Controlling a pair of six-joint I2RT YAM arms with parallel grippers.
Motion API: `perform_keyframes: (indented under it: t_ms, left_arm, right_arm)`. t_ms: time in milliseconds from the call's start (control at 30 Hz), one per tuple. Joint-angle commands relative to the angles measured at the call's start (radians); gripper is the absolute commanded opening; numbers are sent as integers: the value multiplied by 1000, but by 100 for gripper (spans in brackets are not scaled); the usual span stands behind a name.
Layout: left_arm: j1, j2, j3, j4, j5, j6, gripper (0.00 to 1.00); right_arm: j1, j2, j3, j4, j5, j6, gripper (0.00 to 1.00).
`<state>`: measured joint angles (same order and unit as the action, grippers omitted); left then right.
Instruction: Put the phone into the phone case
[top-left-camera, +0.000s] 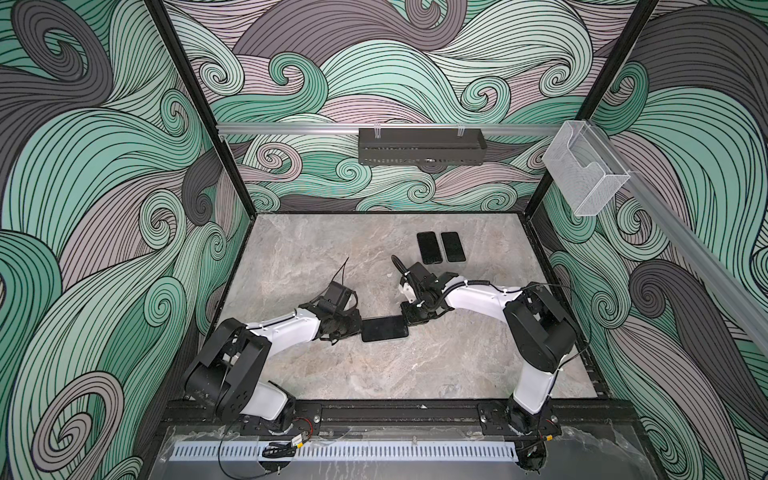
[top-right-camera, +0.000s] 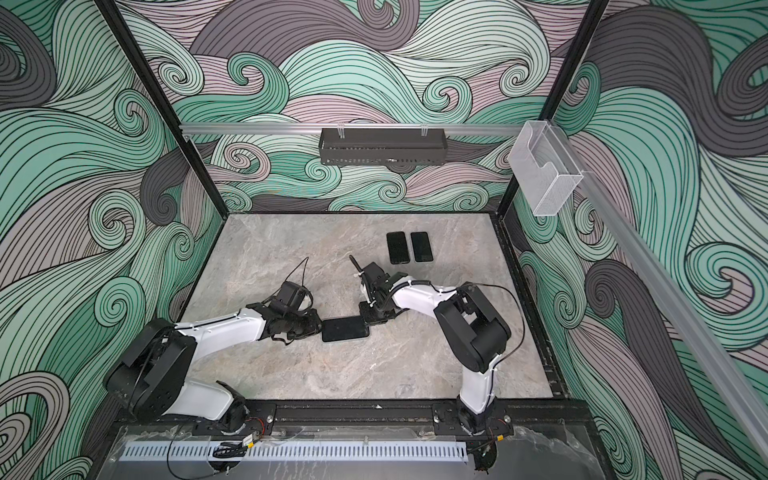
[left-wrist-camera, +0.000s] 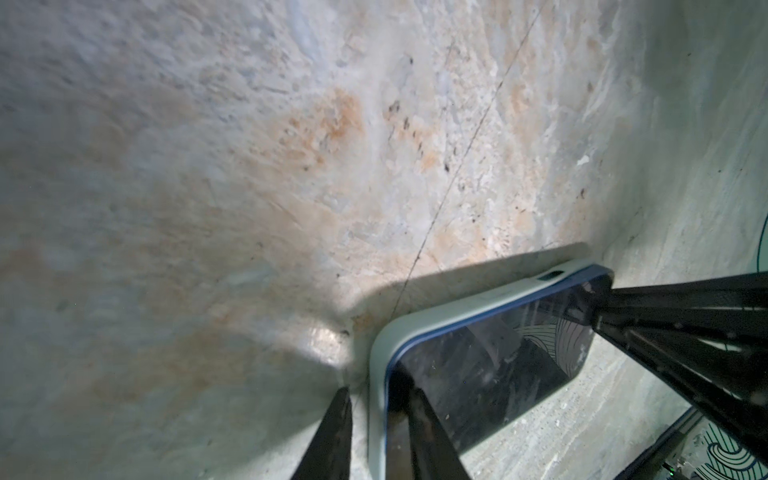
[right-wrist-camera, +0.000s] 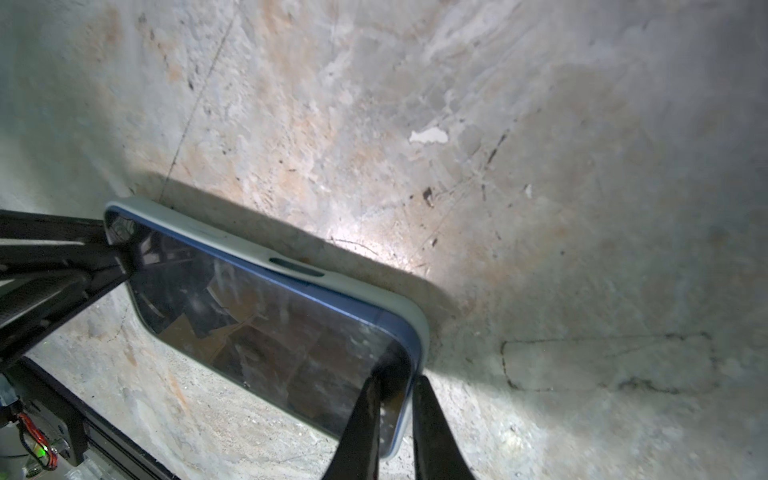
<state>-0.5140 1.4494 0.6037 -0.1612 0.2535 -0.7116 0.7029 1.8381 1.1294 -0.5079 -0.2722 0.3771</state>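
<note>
Clamping opposite ends of the pale phone case (left-wrist-camera: 376, 374), on the table (top-left-camera: 332, 249) at lower centre of both top views, left hand (top-left-camera: 360, 328) and right hand (top-left-camera: 409, 322) seemingly seat the phone (top-left-camera: 384, 329) inside.

text: none legible | phone (top-left-camera: 384, 329) screen: dark, no lettering | labels, brands, numbers: none

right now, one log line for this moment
phone in phone case, flat on table | left gripper straddling one end | right gripper pinching other end
</note>
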Motion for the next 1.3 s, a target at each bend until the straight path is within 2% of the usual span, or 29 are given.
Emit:
perform_keyframes:
  t_ms: [0,233,767,1267]
  left_arm:
    - [-3,24,31,-11,-12,14,24]
    - [-3,42,39,-4,-6,9,19]
    - [-3,49,41,-6,-5,10,17]
    - [-3,65,54,-3,2,12,15]
  right_arm:
    - [-8,26,13,20,-15,-1,16]
    - [-16,32,25,22,-29,-1,15]
    - [-17,79,32,35,-55,0,15]
    - [17,168,-7,37,-20,12,10]
